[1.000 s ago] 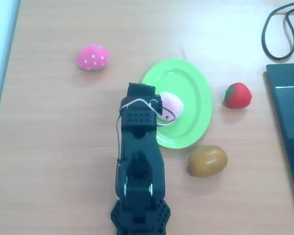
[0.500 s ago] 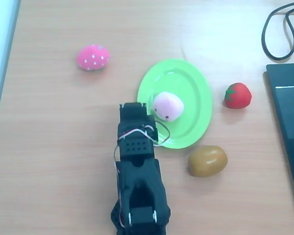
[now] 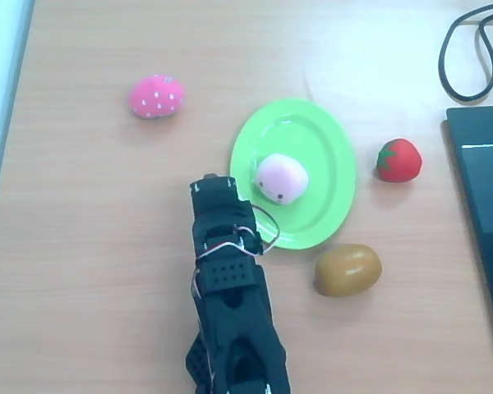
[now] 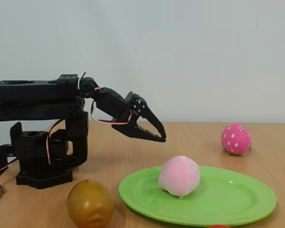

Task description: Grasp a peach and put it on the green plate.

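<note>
The pale pink peach rests on the lime-green plate, a little left of the plate's middle in the overhead view. My black gripper hangs in the air just off the plate's left rim, apart from the peach. In the fixed view its fingers meet at the tips and hold nothing. The arm stretches back to its base at the lower edge of the overhead view.
A hot-pink dotted plush strawberry lies on the wooden table beyond the plate. A red strawberry sits right of the plate, with a brown oval fruit beside its near rim. A black device and cable occupy the right edge.
The gripper let go of the peach, which stays on the plate. The arm drew back toward its base, off the plate's left rim.
</note>
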